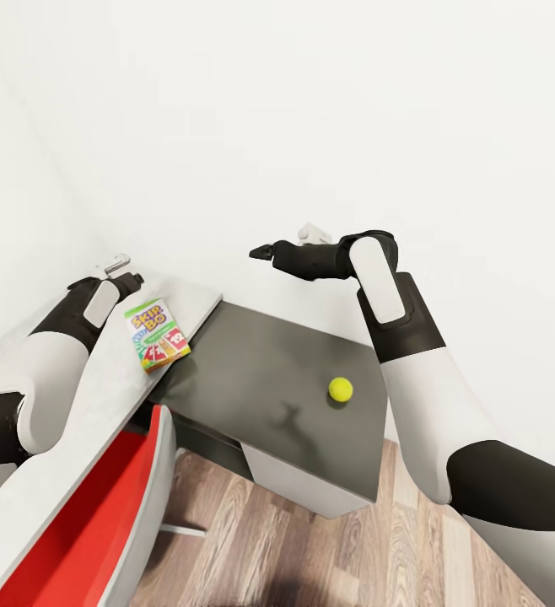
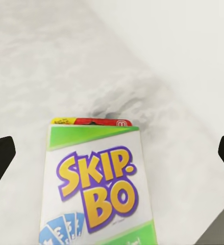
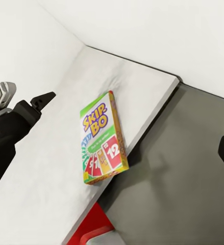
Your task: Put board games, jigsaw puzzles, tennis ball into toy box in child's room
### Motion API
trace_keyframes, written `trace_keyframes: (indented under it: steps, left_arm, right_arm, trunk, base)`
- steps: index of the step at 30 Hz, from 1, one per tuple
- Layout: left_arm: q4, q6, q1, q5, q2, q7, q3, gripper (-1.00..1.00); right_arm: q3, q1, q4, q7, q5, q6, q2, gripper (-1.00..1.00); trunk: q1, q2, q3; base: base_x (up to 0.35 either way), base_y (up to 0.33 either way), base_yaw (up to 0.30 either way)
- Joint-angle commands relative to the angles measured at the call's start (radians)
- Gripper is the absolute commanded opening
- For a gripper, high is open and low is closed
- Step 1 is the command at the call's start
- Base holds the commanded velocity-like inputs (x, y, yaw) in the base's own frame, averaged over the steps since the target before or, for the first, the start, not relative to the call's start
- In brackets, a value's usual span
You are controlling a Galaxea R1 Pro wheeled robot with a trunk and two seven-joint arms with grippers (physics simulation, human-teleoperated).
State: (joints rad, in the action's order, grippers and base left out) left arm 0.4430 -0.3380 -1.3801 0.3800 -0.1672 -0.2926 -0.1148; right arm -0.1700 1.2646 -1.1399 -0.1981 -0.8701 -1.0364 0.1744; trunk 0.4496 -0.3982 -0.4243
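Two hands in view. Left hand spread wide, hovering just beyond the top end of the Skip-Bo box, not touching. Box: flat, green-bordered, white face, red cards; it lies face up near the white desk edge, long axis at a slant to the desk. Right hand spread, empty. Tennis ball on dark lower surface.

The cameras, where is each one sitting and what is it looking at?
Head view: up on the robot's head, looking down at the Skip-Bo box, tennis ball and both arms.
Left wrist view: by the left pincer, close over the Skip-Bo box; dark fingertips at both edges.
Right wrist view: by the right pincer, showing the left arm.
All three share the Skip-Bo box.
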Motion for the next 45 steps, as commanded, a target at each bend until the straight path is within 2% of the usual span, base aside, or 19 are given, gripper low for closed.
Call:
trace_keyframes:
  steps: [1,45]
  left_arm:
    - [0.002,-0.004,0.0,0.011,0.0,-0.005,0.0,1.0]
    - [0.01,-0.003,0.0,0.014,0.0,-0.004,-0.002,1.0]
  right_arm:
    - [0.0,0.001,0.0,-0.01,-0.01,-0.002,0.0,1.0]
    - [0.0,0.001,0.004,-0.01,-0.01,-0.003,0.0,1.0]
  trunk:
    - [0.0,-0.002,-0.003]
    - [0.0,-0.002,-0.076]
  base:
    - [0.0,0.0,0.0]
    - [0.014,0.032,0.0]
